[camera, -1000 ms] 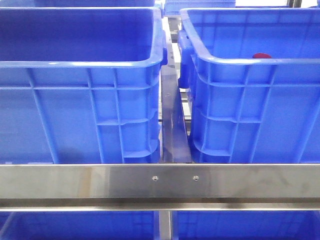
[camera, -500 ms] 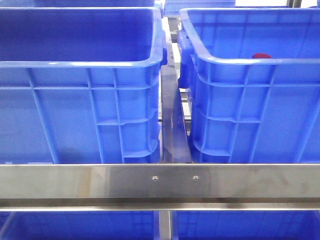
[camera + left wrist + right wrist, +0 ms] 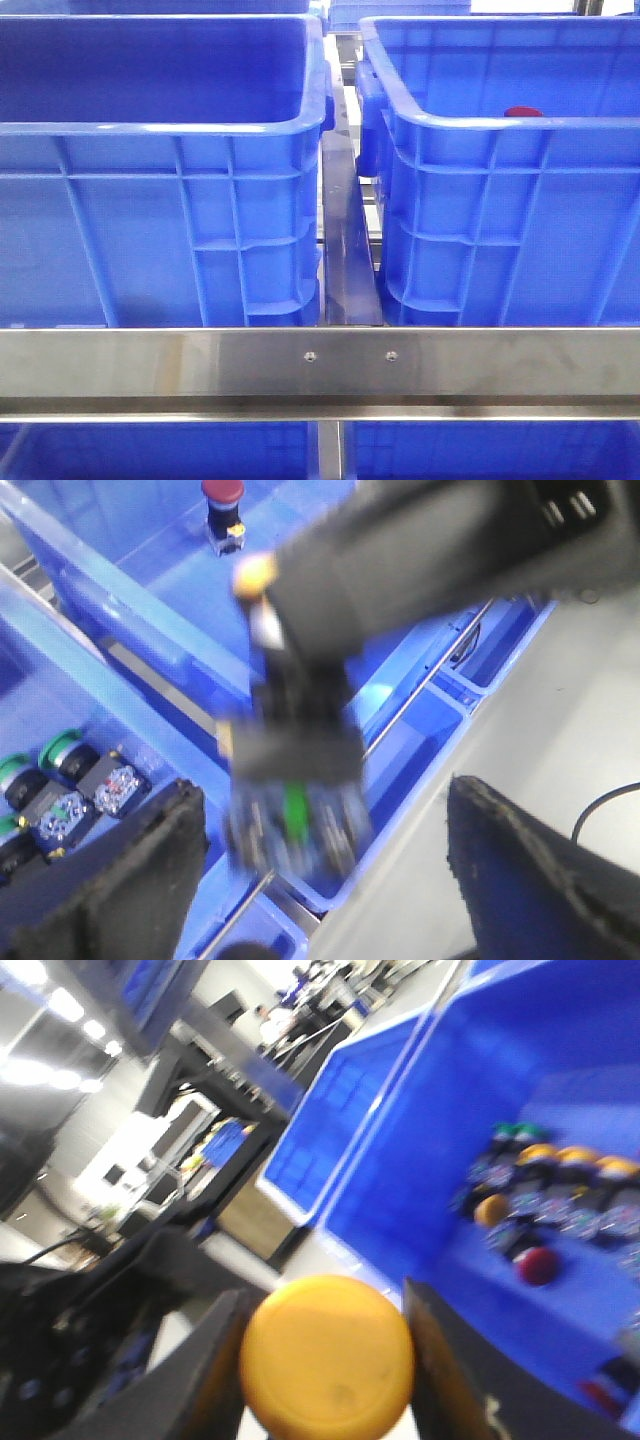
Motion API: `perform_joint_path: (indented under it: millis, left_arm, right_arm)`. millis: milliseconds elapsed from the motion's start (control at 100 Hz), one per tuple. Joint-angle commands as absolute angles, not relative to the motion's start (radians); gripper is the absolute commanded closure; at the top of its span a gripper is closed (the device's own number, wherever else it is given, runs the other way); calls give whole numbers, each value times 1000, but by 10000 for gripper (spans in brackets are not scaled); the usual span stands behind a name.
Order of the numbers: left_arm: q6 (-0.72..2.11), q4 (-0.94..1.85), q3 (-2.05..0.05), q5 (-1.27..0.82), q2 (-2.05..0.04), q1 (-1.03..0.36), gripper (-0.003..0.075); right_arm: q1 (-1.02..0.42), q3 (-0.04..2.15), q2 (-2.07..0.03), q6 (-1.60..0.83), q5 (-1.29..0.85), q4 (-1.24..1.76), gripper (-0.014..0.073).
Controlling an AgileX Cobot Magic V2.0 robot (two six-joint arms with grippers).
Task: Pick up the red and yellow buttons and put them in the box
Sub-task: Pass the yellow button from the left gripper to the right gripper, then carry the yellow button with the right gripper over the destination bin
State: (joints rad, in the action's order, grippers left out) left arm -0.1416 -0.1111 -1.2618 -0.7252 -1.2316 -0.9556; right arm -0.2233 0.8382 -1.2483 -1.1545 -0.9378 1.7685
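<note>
Right claw (image 3: 325,1360) pinches the round orange-yellow dome button (image 3: 327,1367), beside the big blue ribbed plastic crate (image 3: 400,1140). Left claw (image 3: 320,870) spread, holding nothing. Red dome button (image 3: 523,112) sits inside that crate.

Low, close front view of crates (image 3: 160,200)

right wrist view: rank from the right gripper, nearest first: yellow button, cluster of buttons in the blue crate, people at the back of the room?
1. yellow button: clamped between the right gripper fingers.
2. button cluster: beyond it, inside the blue crate.
3. people: far back in the room.
</note>
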Motion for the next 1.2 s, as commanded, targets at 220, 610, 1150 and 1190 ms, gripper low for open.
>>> perform_joint_path:
  millis: [220, 610, 1150, 1190]
  left_arm:
    - [-205, -116, -1295, -674, -1187, -867, 237]
    - [-207, -116, -1187, -671, -985, -519, 237]
    - [-224, -116, -849, -634, -546, -239, 412]
    - [-224, -116, -831, -628, -521, -239, 460]
  right_arm:
    - [-88, 871, -1225, -1195, -991, 1919, 465]
    - [-10, 871, -1225, -1195, -1070, 1915, 465]
    - [-10, 871, -1225, -1212, -1037, 1890, 465]
    - [-10, 871, -1225, -1219, -1027, 1890, 465]
